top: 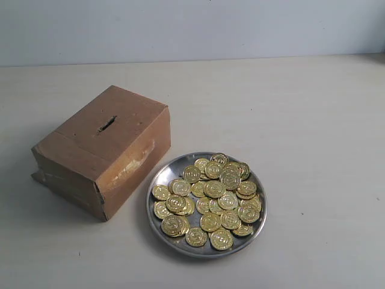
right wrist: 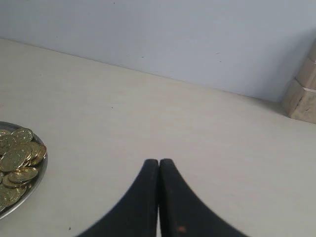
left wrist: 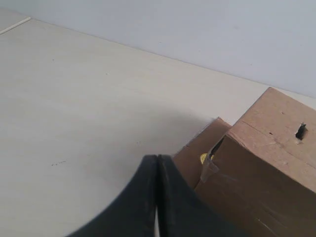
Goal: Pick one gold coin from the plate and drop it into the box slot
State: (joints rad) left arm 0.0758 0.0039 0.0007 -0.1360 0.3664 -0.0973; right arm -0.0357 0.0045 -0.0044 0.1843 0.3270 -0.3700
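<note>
A brown cardboard box (top: 102, 150) with tape strips stands left of centre on the table, its dark slot (top: 106, 124) cut in the top face. Close to its right lies the round silver plate (top: 157, 177), heaped with several gold coins (top: 210, 192). Neither gripper shows in the exterior view. In the left wrist view my left gripper (left wrist: 157, 159) is shut with nothing in it, beside the box (left wrist: 266, 163), whose slot (left wrist: 299, 131) shows. My right gripper (right wrist: 158, 162) is shut and empty too, over bare table, with the plate (right wrist: 37, 185) and coins (right wrist: 17, 160) off to one side.
The pale tabletop (top: 301, 108) runs back to a light wall. A yellow spot (left wrist: 203, 158) peeks through a gap at the box's torn flap. Wooden blocks (right wrist: 303, 94) stand by the wall in the right wrist view.
</note>
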